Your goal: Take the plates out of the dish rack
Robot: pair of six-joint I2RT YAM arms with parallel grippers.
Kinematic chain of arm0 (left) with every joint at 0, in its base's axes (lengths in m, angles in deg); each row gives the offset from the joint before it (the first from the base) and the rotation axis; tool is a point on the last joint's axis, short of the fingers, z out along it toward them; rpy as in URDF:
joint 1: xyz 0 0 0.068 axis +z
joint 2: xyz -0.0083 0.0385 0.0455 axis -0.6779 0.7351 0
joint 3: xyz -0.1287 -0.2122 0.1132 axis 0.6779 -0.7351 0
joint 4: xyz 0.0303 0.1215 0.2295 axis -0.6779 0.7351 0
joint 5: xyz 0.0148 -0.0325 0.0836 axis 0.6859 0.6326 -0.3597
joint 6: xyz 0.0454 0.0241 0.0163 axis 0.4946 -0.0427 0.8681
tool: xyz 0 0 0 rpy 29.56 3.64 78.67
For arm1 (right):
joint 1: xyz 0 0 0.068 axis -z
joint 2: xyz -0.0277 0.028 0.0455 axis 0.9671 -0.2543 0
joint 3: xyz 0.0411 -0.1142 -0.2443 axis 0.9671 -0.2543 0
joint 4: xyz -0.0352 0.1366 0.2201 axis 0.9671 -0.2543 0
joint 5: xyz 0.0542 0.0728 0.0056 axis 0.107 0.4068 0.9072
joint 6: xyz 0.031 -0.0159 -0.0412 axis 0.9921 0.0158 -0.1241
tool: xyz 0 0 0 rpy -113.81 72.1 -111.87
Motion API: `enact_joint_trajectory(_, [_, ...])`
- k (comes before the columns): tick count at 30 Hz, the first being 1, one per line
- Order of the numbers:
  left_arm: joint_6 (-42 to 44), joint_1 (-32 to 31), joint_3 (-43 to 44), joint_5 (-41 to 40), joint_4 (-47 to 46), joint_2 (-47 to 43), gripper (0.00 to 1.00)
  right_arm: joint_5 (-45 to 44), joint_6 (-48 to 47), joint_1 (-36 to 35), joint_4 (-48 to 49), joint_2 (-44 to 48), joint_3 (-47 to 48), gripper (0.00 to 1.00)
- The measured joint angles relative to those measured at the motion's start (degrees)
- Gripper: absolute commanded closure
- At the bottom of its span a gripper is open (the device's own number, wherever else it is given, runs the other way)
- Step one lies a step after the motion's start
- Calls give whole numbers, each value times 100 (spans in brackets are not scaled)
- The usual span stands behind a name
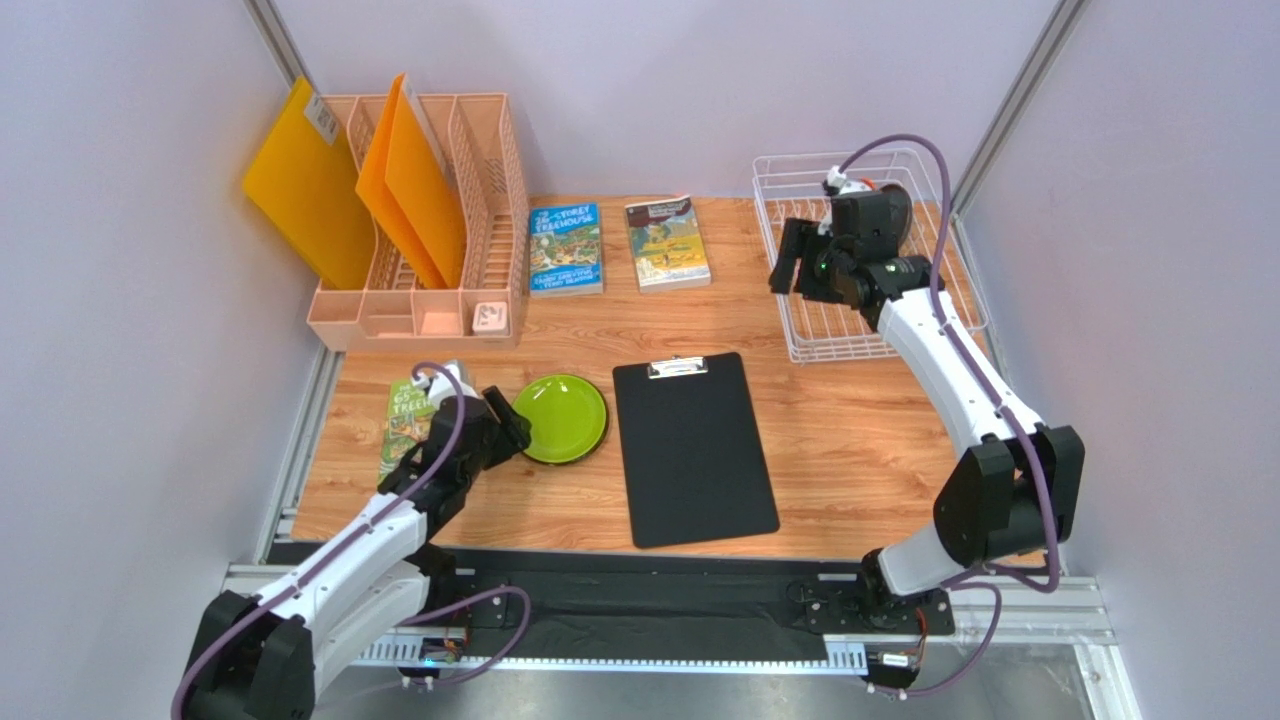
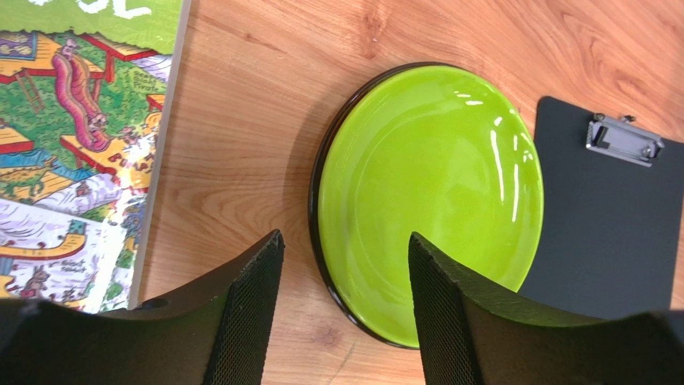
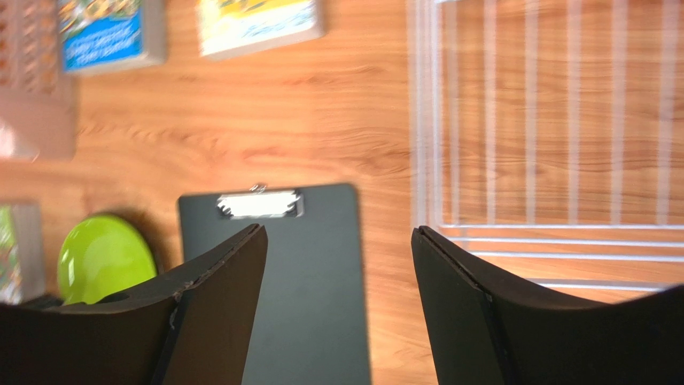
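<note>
A lime green plate (image 1: 562,417) lies flat on the wooden table at the front left, and a dark rim shows under its edge (image 2: 433,184). It also shows small in the right wrist view (image 3: 104,257). My left gripper (image 1: 508,428) is open and empty, its fingers either side of the plate's left rim (image 2: 345,241). The white wire dish rack (image 1: 792,162) stands at the back right, with plates in it mostly hidden by my right gripper. My right gripper (image 1: 793,255) is open and empty above the rack's left edge (image 3: 337,233). An orange plate's edge and part of a dark plate show behind it.
A black clipboard (image 1: 694,450) lies right of the green plate. A picture book (image 1: 403,420) lies left of it. Two books (image 1: 565,248) (image 1: 667,240) lie at the back. A peach file organiser (image 1: 481,225) with orange folders (image 1: 406,180) stands back left.
</note>
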Motion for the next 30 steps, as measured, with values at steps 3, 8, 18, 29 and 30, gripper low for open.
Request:
enact_joint_trajectory(3, [66,0,39,-26,208,-105,26,-546,-24,240,-90,-319,365,27])
enact_joint_trajectory(8, [428,0,525,291,422,-238,2,-1447,-195,522,-151,-1327,1373,27])
enact_joint_trajectory(18, [1405,0,1738,2470,-404,581,1,-2435,-774,885,-273,-3536,4052,27])
enact_joint_trajectory(29, [1823,-7,1738,3287,-809,1257,1,-2627,-1261,1272,-254,-4592,4789,34])
enact_joint_trajectory(30, [1832,-7,1738,3298,-846,1309,1,-2579,-1283,1327,-234,-4634,4789,36])
